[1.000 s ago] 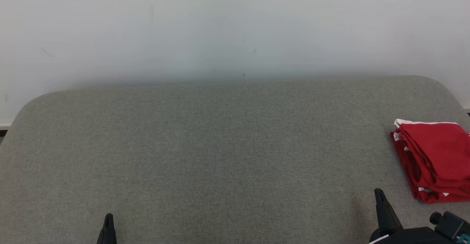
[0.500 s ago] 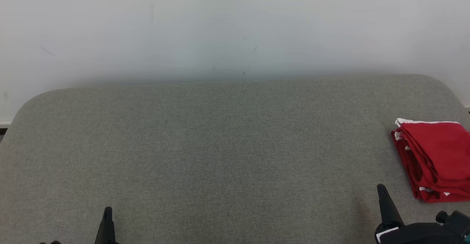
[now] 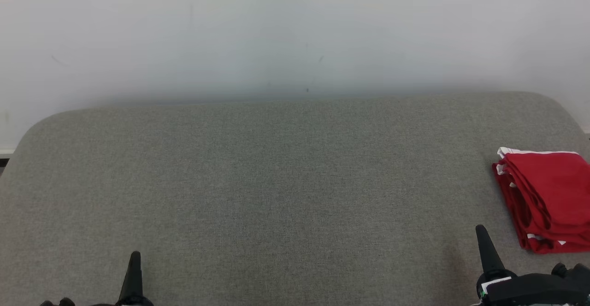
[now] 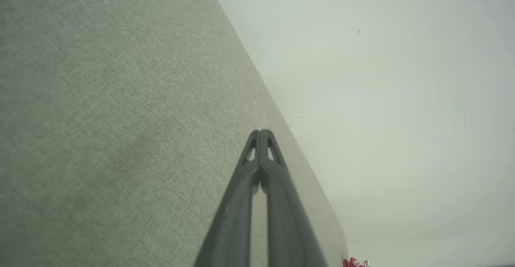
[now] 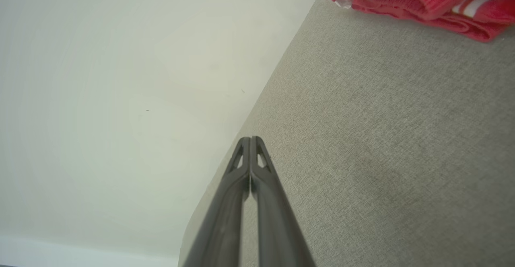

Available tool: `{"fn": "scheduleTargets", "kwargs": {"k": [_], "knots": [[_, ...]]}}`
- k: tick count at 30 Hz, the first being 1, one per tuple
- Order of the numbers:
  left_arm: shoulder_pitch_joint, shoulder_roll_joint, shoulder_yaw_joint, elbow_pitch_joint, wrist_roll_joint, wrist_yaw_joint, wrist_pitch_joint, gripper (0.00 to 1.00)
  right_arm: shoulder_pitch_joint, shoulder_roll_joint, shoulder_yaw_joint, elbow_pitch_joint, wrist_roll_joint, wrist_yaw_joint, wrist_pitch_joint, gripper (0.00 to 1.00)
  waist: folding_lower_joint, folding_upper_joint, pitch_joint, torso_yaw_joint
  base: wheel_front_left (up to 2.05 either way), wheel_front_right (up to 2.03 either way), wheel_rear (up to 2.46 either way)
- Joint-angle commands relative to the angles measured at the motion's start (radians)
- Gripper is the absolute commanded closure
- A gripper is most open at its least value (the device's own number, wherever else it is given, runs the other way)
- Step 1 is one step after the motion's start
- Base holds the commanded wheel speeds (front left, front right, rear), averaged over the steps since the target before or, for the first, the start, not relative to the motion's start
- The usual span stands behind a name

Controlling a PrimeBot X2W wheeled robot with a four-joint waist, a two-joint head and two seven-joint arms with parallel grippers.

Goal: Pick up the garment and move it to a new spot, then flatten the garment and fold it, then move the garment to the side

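Head cam: set high, aimed fwd and down. The grey woven-fabric padded surface [image 3: 276, 181] is taken in broadly, w/ the pale plain wall [image 3: 295, 20] behind.

L wrist cam: held low, close to the surface, sighted along the left gripper [image 4: 260, 132], view rolled.

R wrist cam: likewise, along the right gripper [image 5: 250, 138].

The folded red garment with white trim [image 3: 546, 195] is shared by all 3 views.

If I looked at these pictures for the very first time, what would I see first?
The bright red folded garment with white trim jumps out, lying at the right edge of the big grey fabric surface. Next you'd spot two dark pointy hands at the bottom: the left hand and the right hand, both shut and holding nothing. The right one is near the garment but not touching it.
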Motion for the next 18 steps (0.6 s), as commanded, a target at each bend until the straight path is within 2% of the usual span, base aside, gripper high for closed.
{"fn": "scheduleTargets", "kwargs": {"k": [1,18], "knots": [[-0.019,0.005,0.004,-0.013,-0.031,-0.008,0.005,1.0,-0.022,0.002,-0.006,-0.009,0.023,-0.001,0.003,1.0,-0.0001,0.0,0.0,0.0,0.0,0.0,0.0],[-0.039,0.005,0.012,-0.016,-0.187,-0.01,0.047,1.0,-0.039,0.008,-0.023,-0.008,0.184,-0.001,0.035,1.0,-0.0001,0.0,0.008,0.002,0.0,0.0,0.0]]}}
